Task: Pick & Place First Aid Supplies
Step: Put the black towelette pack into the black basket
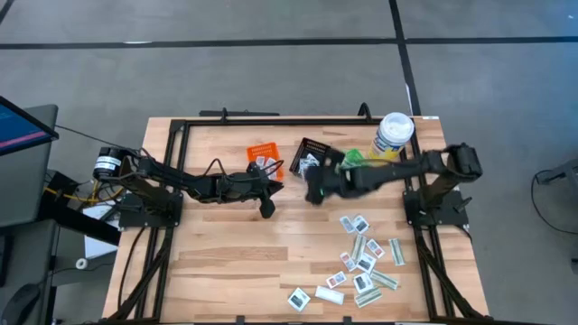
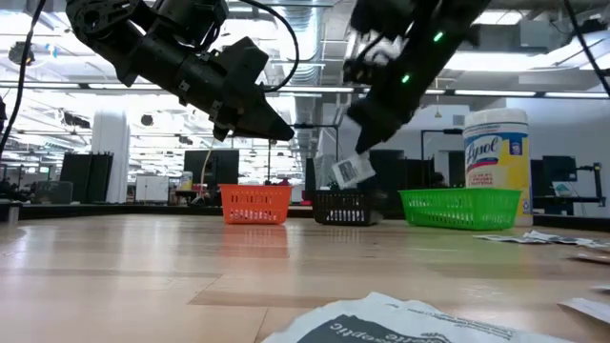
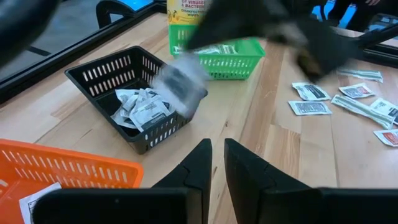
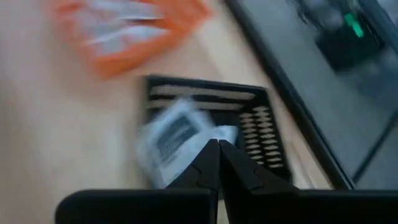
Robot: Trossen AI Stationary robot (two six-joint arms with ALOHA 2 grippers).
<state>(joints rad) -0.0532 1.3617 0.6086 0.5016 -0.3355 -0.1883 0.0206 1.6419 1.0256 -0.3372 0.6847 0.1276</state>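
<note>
loose white and pale-green paper packets [image 1: 363, 262] lie scattered on the pale wooden worktop [image 1: 226, 253], well apart from the small black slotted bin [image 1: 316, 153]. just beside that bin, the right gripper [image 1: 315, 191] holds its jaws closed on a squarish white packet with dark print [image 2: 353, 171]. the left gripper [image 1: 268, 208] hangs near the orange slotted bin [image 1: 262, 155], jaws nearly closed on nothing.

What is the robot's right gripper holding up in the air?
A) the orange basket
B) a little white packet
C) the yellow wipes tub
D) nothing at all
B: the right gripper pinches a small white packet, which hangs above the table in front of the black basket.
</note>
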